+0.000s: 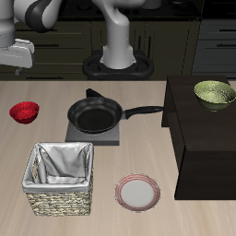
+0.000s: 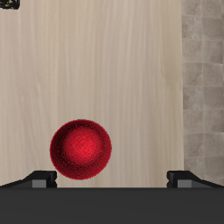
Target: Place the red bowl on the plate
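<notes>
I am hovering high over the bench [image 1: 55,129], my arm showing only at the upper left of the exterior frame. My fingers [image 2: 111,179] are standing wide apart with nothing between them; the two tips are showing as dark stubs in the wrist view, well clear of the wood below.

The red bowl [image 1: 25,112] is sitting upright on the pale wood at the left edge of the exterior frame, about mid-height. In the wrist view the red bowl [image 2: 80,150] is lying between my two tips but closer to one of them, untouched.

The plate [image 1: 137,193] is resting flat in the lower middle of the exterior frame, white-grey centre, pinkish rim, nothing on it. It is lying well apart from the bowl, with a woven basket [image 1: 62,177] lined in grey cloth standing between them, at the lower left.

A black frying pan [image 1: 96,115] is sitting on a dark square burner [image 1: 112,139] at the frame's centre, its handle pointing toward the right. A dark cabinet block [image 1: 198,147] is filling the right side, and a pale-green patterned bowl [image 1: 214,93] is sitting on top of it at the upper right.

In the wrist view, a strip of grey tiled floor [image 2: 203,79] is showing beyond the bench edge.
</notes>
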